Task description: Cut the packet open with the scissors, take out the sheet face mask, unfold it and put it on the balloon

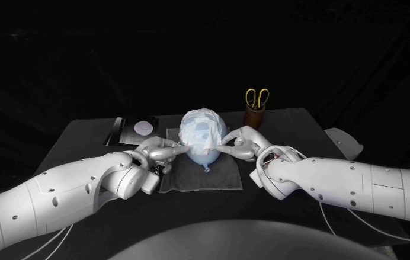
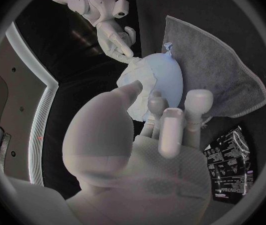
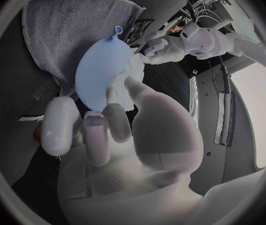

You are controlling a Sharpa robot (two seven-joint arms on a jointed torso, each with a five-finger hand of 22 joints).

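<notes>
L fingers (image 2: 130, 89) prob. pinch mask (image 2: 138, 77).

**Colours as I see them from the console**

The balloon (image 1: 201, 148) is pale blue and the sheet mask (image 1: 203, 119) is white, slightly translucent, so I read some blue through it. The towel (image 1: 192, 180) is a plain mid-grey with a paler hem. The bench (image 1: 85, 135) is black. The packet (image 1: 133, 131) is black too, with white print and a pale round patch. The scissors (image 1: 256, 97) have yellow handles, and the holder (image 1: 255, 118) is dark brown. The left robot hand (image 1: 158, 151) and right robot hand (image 1: 242, 144) are silver. The left arm (image 1: 60, 195) and right arm (image 1: 342, 180) are white.
</notes>
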